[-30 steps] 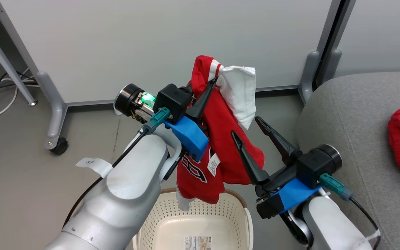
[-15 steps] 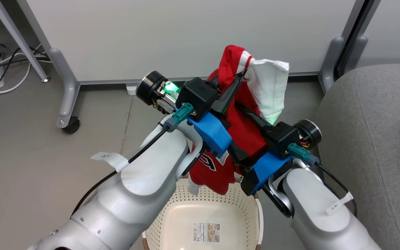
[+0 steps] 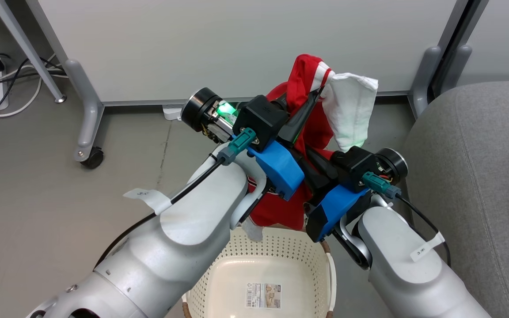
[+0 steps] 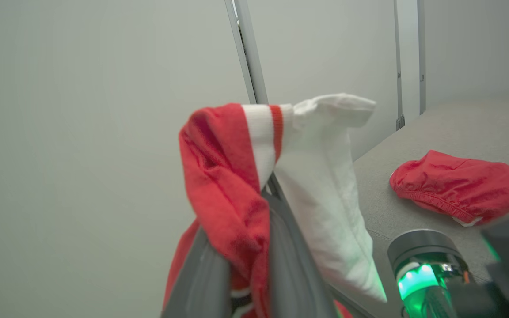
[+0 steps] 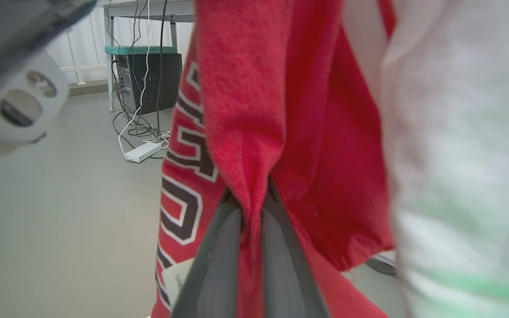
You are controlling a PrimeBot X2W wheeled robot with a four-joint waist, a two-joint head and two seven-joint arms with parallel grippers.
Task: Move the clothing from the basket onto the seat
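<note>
Right hand [image 5: 251, 198] pinching red jersey [image 5: 245, 88], dark white-edged lettering [image 5: 184, 212], grey floor [image 5: 60, 229], cables [image 5: 139, 119] behind

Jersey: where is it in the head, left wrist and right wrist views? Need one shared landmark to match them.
Head view: jersey hangs at centre, above the basket.
Left wrist view: jersey at centre, draped over the left gripper.
Right wrist view: jersey from centre to right, pinched in the right gripper.
Shared landmark: its white panel, right of the red fabric in all three views.
</note>
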